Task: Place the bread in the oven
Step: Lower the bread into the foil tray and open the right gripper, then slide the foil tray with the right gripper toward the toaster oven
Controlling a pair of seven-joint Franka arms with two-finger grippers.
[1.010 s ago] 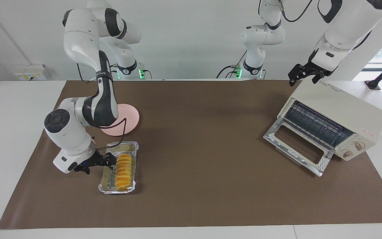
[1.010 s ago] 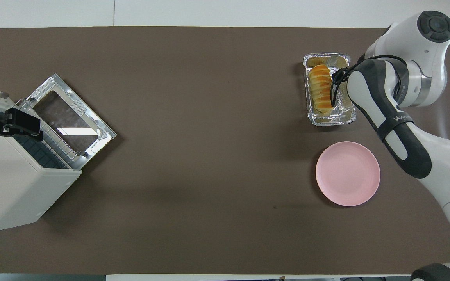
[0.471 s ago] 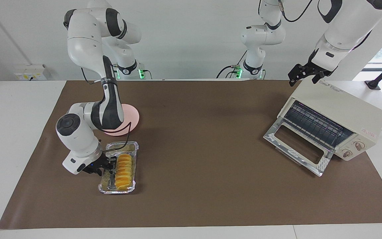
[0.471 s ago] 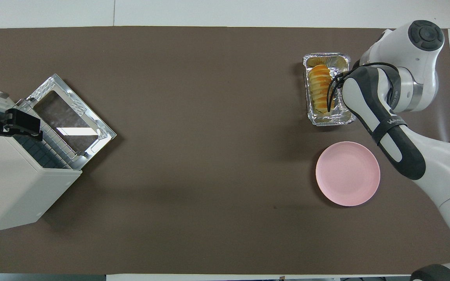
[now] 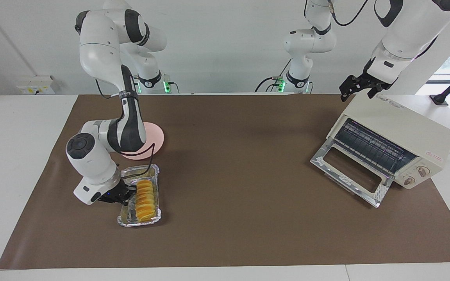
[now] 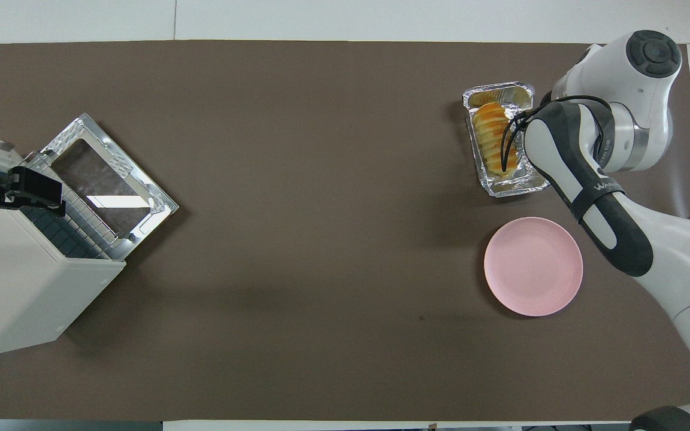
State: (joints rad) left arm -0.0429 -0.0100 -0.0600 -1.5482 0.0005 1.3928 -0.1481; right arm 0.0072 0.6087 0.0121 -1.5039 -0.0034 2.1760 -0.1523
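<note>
Clearly the small ridged golden-yellow bread (image 5: 145, 199) lies lengthwise in the crinkled silver foil tray (image 5: 124, 219), long axis running away from the robots, right gripper (image 5: 125, 194) touching its side, finger state unreadable, cream-white boxy oven (image 5: 404, 134) well apart.

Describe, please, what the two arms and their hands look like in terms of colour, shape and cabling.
Both arms are glossy white, built of rounded segments with dark grey or black joint bands. The right hand and left hand are small, black and two-fingered. A thin black cable loops along the right arm's forearm, which bears a dark panel with white lettering. Green lights glow at both bases.
</note>
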